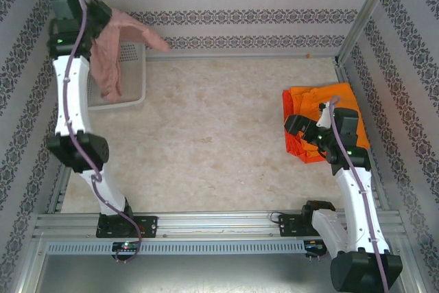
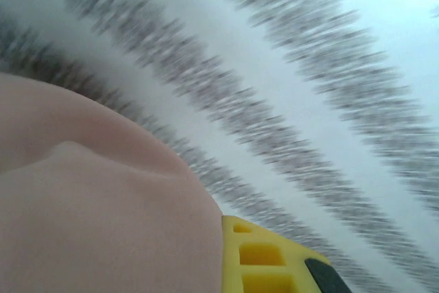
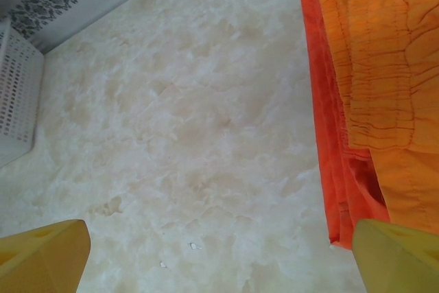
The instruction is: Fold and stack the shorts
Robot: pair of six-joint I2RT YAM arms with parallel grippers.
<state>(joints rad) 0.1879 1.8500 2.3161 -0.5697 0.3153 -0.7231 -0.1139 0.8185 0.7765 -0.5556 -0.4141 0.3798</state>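
Since the pink shorts (image 1: 110,56) are the one pair not folded yet, the left claw (image 1: 101,20) at the upper left of the overhead frame is clamped tight on them. They dangle over the white basket (image 1: 134,97), probably so they can swing out to the bare table (image 1: 206,128). The right claw (image 3: 219,255) is spread wide with nothing in it, parked at the left edge of the stack on the right side: bright orange shorts (image 1: 322,97) on top of the red-orange pair (image 3: 329,135). Looks like it's just waiting.

The marbled table (image 1: 219,135) bears a white mesh basket (image 1: 137,80) at its far-left corner. Well right of the basket lie folded red-orange shorts (image 1: 300,152).
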